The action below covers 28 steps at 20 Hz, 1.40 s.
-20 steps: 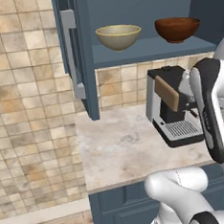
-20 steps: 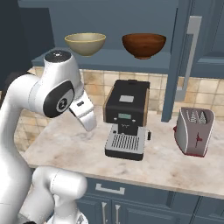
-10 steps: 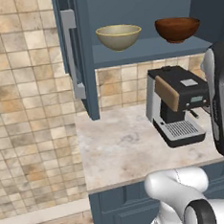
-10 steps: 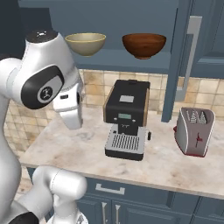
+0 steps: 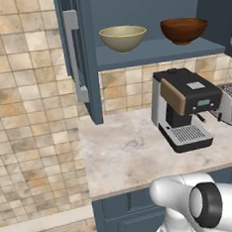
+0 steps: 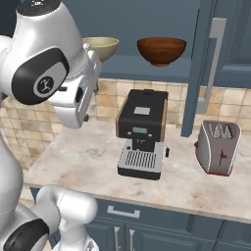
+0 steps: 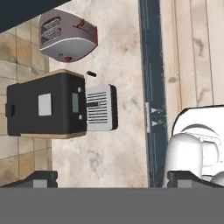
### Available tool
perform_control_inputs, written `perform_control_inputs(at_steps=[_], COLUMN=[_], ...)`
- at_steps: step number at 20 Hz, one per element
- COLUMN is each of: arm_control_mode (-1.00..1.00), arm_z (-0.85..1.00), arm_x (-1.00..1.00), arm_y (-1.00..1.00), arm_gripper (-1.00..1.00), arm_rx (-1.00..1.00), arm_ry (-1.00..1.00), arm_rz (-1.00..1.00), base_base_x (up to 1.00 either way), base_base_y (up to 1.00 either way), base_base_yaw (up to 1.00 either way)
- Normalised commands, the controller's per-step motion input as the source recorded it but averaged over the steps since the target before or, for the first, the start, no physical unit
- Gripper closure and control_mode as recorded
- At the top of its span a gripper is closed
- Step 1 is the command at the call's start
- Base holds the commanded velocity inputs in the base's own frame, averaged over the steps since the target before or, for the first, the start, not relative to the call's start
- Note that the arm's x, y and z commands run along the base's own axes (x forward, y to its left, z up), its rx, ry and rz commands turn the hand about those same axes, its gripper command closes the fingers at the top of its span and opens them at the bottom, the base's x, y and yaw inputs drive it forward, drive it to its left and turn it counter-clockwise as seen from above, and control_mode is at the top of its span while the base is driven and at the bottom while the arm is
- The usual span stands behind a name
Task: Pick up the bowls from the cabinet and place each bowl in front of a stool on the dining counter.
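Gripper [image 7: 112, 179] fingers stand spread wide, holding nothing, looking down on the counter. To their right lies the coffee machine [image 7: 48, 104], the toaster [image 7: 68, 35] beyond it. Both bowls sit well above on the cabinet [image 5: 152, 50] shelf: olive-beige bowl [image 5: 123, 38], then reddish-brown bowl [image 5: 184, 30].

Black coffee machine [image 6: 142, 132] on marbled counter [image 6: 88, 162], toaster [image 6: 218, 147] nr its side
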Motion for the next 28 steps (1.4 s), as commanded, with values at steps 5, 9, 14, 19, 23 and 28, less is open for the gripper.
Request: perform_control_inputs(at_steps=[5, 9, 14, 19, 23, 28], arm_control_mode=[-1.0, -1.0, -1.0, -1.0, -1.0, -1.0], arm_z=[0.26, 0.13, 0.0, 0.0, 0.0, 0.0], arm_x=[0.01, 0.19, 0.34, 0.41, 0.49, 0.47], arm_y=[-0.05, -0.06, -0.11, -0.1, -0.11, -0.05], arm_gripper=[-1.0, -1.0, -1.0, -1.0, -1.0, -1.0], arm_rx=[0.08, 0.04, 0.01, 0.0, 0.0, 0.0], arm_ry=[-0.17, -0.14, -0.08, -0.07, -0.12, -0.15], arm_rz=[-0.02, 0.0, 0.0, 0.0, 0.0, 0.0], base_base_x=[0.0, 0.0, 0.0, 0.0, 0.0, 0.0], base_base_y=[0.0, 0.0, 0.0, 0.0, 0.0, 0.0], base_base_yaw=[0.0, 0.0, 0.0, 0.0, 0.0, 0.0])
